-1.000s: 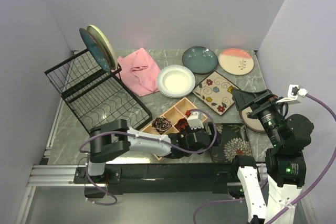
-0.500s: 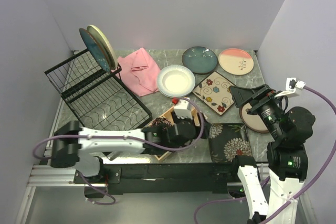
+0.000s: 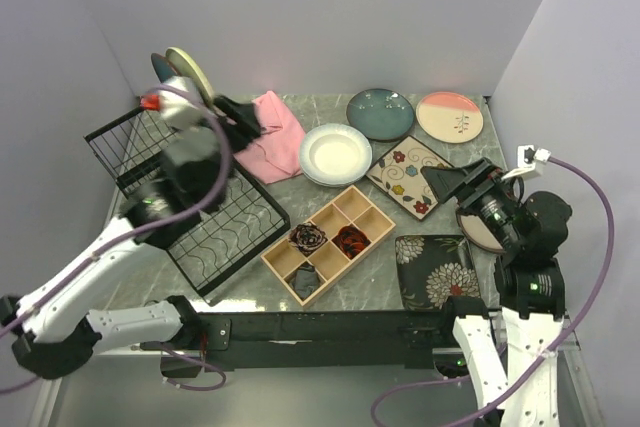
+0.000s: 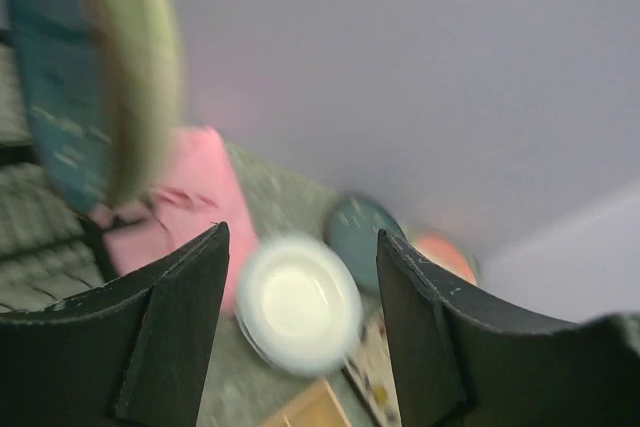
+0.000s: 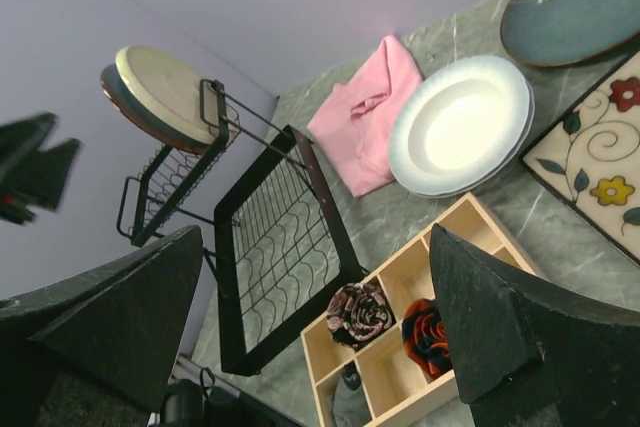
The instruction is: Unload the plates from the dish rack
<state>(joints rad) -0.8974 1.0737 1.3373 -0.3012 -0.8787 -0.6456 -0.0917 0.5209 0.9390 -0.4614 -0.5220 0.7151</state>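
Observation:
The black wire dish rack (image 3: 190, 202) stands at the left, also in the right wrist view (image 5: 270, 257). Two plates stand at its back: a teal one (image 4: 50, 97) and a cream-green one (image 4: 140, 77). My left gripper (image 3: 243, 119) is open and empty, raised just right of them. Flat on the table lie a white plate (image 3: 335, 154), a teal plate (image 3: 380, 112), a pink-cream plate (image 3: 449, 117), a square cream floral plate (image 3: 410, 175), a square black floral plate (image 3: 435, 272) and a dark-rimmed plate (image 3: 478, 234). My right gripper (image 3: 450, 182) is open and empty above the last one.
A pink cloth (image 3: 268, 135) lies between the rack and the white plate. A wooden compartment tray (image 3: 330, 242) with rolled cloths sits to the right of the rack. Walls close in the table on the left, back and right.
My left arm has swung from low over the wooden tray up and back-left to the rack's standing plates. My right gripper has shifted slightly left.

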